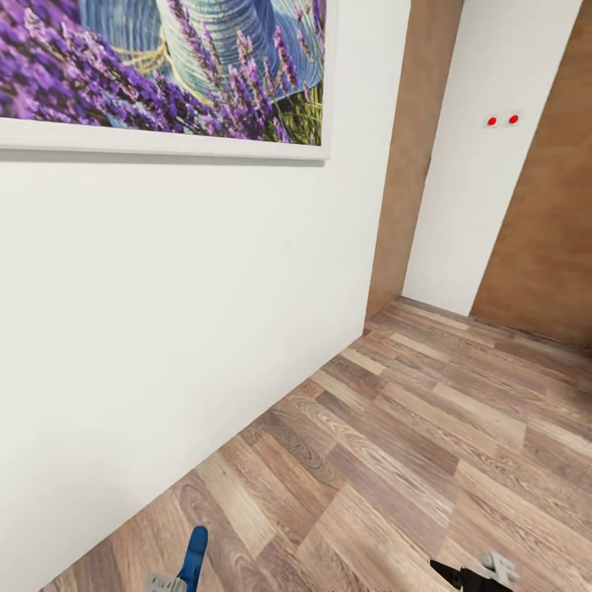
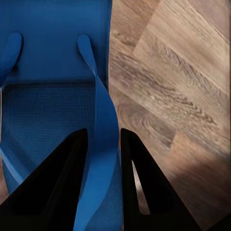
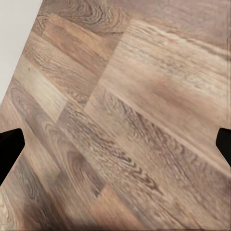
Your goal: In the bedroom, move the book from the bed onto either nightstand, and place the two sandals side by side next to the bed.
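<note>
**Sandal carried past a white wall**

Close beside a white wall with a lavender painting, the robot stood over the wood-plank floor, and the bed, the nightstand and the book were not among the things I could see.

The risk, as I judge it, was that the sandal could slip or swing out during the drive. The left gripper held it only by one thin strap, so the flat sole hung free and a bump or a quick turn could pull the strap out of the fingers. The wall was also near on the left side, and a turn toward it could knock the sandal.

In the left wrist view the strap ran between the two dark fingers, which were closed on it, with the blue sole lying behind them and to one side. In the head view the sandal's end rose just above the picture's lower edge.

The right gripper was spread wide apart and held nothing, with only floor between its tips.
</note>
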Robot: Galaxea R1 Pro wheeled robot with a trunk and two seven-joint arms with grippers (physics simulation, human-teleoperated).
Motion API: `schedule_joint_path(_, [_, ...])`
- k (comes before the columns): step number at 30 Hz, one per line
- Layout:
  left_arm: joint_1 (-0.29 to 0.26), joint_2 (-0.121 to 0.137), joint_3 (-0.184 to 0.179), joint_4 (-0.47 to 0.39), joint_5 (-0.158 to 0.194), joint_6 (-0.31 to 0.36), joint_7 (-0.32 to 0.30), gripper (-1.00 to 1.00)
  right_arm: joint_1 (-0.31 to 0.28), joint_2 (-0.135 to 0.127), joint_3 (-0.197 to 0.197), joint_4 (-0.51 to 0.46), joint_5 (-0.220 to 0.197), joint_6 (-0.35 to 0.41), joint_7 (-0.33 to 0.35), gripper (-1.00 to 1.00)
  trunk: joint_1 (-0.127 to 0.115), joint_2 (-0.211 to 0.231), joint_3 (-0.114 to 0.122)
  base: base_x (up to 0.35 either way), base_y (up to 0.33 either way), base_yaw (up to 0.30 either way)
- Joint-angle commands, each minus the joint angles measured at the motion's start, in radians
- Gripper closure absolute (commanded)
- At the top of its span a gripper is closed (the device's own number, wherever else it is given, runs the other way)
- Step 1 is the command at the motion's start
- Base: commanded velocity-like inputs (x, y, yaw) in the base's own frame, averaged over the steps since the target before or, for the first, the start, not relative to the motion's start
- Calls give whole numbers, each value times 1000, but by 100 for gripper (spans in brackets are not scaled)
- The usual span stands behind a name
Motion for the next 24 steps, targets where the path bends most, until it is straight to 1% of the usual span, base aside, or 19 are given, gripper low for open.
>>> schedule_joint_path(1, [0,0,8,0,-11,-6,-4,100,-1,0,-5,0,-4,10,4,-100,0,0,-1,0,0,-283])
schedule_joint_path(24, [0,0,8,0,-11,-6,-4,100,-1,0,-5,0,-4,10,4,-100,0,0,-1,0,0,-283])
